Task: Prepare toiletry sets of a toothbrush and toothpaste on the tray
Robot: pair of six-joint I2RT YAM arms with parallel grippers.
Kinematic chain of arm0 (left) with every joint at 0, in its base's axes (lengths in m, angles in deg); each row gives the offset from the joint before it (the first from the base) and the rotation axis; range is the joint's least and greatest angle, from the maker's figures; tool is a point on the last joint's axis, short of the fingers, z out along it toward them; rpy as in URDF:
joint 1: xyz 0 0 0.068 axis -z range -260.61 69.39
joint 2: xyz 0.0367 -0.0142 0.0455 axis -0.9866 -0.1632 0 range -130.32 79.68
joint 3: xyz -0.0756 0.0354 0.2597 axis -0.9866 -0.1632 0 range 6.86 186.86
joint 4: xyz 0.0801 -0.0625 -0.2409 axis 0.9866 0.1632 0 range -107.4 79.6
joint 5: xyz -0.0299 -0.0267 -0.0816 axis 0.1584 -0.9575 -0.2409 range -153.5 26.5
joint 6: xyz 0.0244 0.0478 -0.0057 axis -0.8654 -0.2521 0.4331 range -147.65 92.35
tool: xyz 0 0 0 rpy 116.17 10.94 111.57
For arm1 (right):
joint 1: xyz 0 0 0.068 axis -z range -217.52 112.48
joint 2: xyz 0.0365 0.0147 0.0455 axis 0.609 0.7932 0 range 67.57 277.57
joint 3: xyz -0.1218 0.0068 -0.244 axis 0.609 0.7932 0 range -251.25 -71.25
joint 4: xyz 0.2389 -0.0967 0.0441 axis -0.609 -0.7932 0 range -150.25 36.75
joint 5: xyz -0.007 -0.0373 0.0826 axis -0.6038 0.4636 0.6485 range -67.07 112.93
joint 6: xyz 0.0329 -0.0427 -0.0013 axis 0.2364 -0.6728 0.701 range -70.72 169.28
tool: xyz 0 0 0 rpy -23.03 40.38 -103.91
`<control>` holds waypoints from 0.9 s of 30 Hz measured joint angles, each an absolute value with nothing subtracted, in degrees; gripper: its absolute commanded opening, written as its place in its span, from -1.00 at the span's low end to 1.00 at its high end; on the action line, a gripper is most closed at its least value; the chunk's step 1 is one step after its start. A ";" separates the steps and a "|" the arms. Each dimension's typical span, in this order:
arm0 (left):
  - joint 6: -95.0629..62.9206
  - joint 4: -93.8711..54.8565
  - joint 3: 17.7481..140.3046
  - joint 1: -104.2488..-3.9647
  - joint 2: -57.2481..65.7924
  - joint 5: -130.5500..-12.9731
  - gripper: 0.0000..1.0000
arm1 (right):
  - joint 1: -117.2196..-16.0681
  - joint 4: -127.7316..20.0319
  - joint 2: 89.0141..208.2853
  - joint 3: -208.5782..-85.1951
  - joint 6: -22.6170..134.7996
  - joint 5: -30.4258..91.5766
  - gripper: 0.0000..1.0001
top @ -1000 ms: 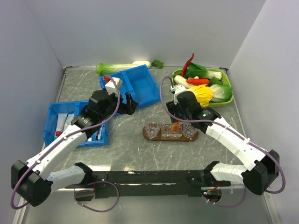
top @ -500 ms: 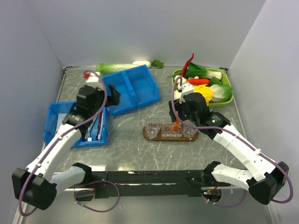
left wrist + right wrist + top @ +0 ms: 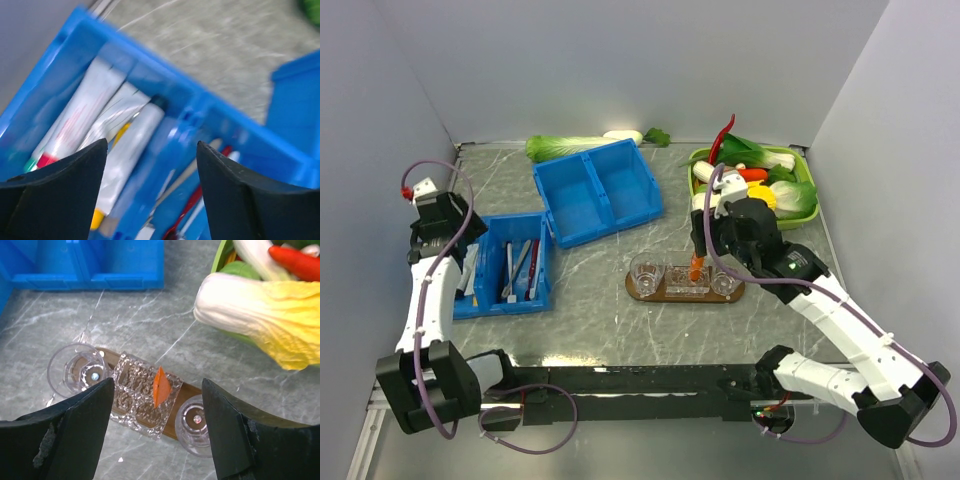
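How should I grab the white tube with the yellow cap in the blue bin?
Pinch the white yellow-capped tube across its middle, straight down with the left end effector. It lies flat in the blue plastic bin, a neighbouring tube one side, the divider the other, so only its top looks free.

Marbled table (image 3: 600, 315) bearing wooden tray (image 3: 685, 298), two blue bins (image 3: 620, 180), green vegetable tray (image 3: 812, 185)

The surface (image 3: 600, 325) is grey stone with thin white veins. Both bins, upper centre (image 3: 601, 192) and left (image 3: 500, 307), are bright blue. The tray (image 3: 685, 298) is dark brown. The middle cup (image 3: 135, 395) is clear with a cut swirl pattern, and the tip (image 3: 159, 386) in it is orange. The tubes (image 3: 132, 145) are white with yellow, red and green ends. At upper right, the vegetable tray (image 3: 798, 151) is lime green, the chilli (image 3: 723, 132) red and the cabbage (image 3: 260, 315) yellow and white.
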State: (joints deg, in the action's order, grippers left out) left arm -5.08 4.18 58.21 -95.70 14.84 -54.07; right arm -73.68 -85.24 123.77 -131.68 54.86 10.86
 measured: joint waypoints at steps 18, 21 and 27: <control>-2.90 9.58 58.19 -103.65 4.39 -48.60 -0.08 | -73.64 -88.76 121.22 -137.69 54.56 10.27 0.49; -2.99 9.60 58.45 -103.61 2.64 -49.30 -0.15 | -73.64 -89.20 119.99 -137.69 54.73 10.25 0.49; -2.99 10.02 59.28 -103.61 -3.21 -50.16 -0.17 | -73.64 -89.55 118.09 -137.69 55.01 10.14 0.49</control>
